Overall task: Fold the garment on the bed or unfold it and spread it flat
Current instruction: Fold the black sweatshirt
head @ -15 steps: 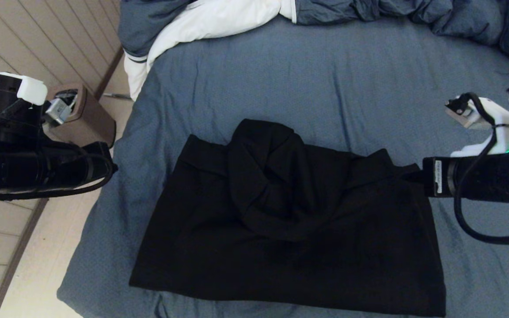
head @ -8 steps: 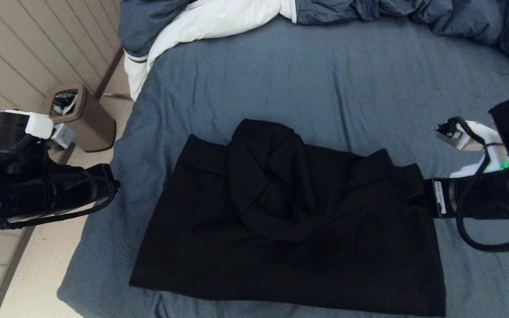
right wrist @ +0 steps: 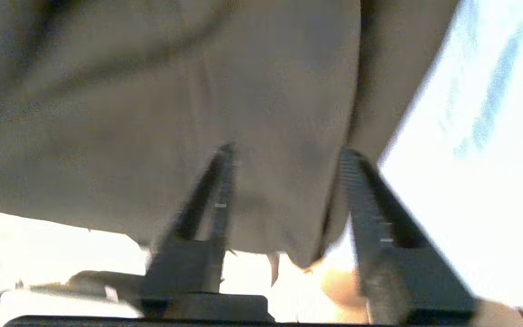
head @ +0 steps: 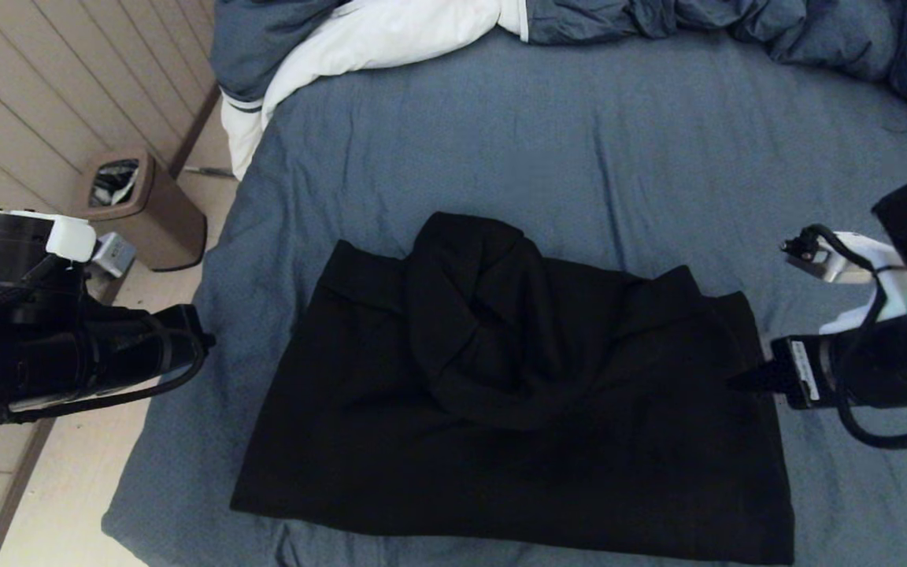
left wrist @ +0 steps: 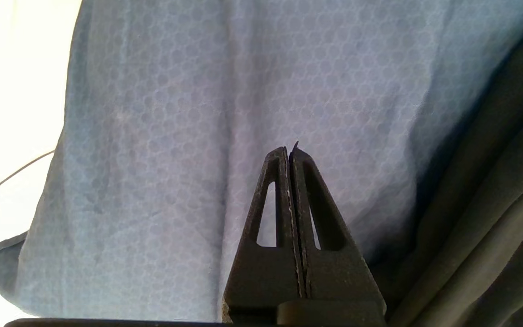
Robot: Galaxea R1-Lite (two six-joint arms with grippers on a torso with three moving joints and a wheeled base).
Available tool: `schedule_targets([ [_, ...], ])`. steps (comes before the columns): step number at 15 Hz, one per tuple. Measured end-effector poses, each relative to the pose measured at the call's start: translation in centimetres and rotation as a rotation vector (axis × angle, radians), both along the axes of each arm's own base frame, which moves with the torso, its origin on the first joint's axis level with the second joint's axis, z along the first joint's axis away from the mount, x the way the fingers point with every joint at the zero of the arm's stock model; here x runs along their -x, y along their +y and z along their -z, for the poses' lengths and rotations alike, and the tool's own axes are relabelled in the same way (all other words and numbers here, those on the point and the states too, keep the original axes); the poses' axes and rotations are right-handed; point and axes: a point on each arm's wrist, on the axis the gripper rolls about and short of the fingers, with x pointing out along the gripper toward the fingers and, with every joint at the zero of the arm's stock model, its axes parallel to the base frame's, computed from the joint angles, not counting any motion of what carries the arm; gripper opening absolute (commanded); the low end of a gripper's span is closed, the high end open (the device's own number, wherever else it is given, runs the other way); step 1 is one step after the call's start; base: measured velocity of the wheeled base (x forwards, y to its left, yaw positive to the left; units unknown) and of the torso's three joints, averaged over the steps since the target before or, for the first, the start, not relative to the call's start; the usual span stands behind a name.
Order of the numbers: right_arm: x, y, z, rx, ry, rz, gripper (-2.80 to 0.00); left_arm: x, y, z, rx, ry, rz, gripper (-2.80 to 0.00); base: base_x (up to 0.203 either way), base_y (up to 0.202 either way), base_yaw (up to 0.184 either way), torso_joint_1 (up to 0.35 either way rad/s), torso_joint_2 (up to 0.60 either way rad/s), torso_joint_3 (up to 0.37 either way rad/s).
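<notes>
Head view, left to right, with the garment (head: 516, 394) as landmark. Left of the garment, beyond the bed (head: 579, 157) edge, a brown waste bin (head: 142, 209) stands on the pale floor (head: 68, 488); its contents cannot be made out. Nearer than the bin, the left arm (head: 68, 354) reaches toward the garment's left border, its base cut off by the frame edge. The left gripper (left wrist: 291, 152), seen clearly only in the left wrist view, has its fingers pressed together and empty, poised over bare sheet just beside the garment's dark folds. The garment, black and folded into a rough rectangle with the hood bunched on top, lies on the near half of the bed; zipper, pockets and drawstrings are lost in the dark cloth, and its near right corner meets the frame's lower edge. Beyond the garment, a duvet (head: 390, 31) is heaped, cut off at the top. At the garment's right border, the right gripper (right wrist: 284, 154) has its fingers apart, straddling a fold of cloth; contact cannot be told through the blur.
</notes>
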Motion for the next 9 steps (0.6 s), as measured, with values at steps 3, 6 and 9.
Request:
schedule_targets([
  [3,0.5,-0.8,-0.3,0.004,0.000,0.032,0.00,0.3,0.0,-0.1,0.003,-0.004,0.003,-2.80,0.000,0.000,0.000,0.000,0.00,0.000],
  [6,1.4,-1.4,0.2,0.025,0.041,0.036,0.00,0.5,0.0,-0.1,0.017,-0.002,0.028,-2.80,0.000,0.000,0.000,0.000,0.00,0.000],
  [9,1.6,-1.7,1.9,0.040,0.104,0.034,0.00,0.3,0.0,0.1,0.017,0.006,0.030,-2.80,0.000,0.000,0.000,0.000,0.00,0.000],
])
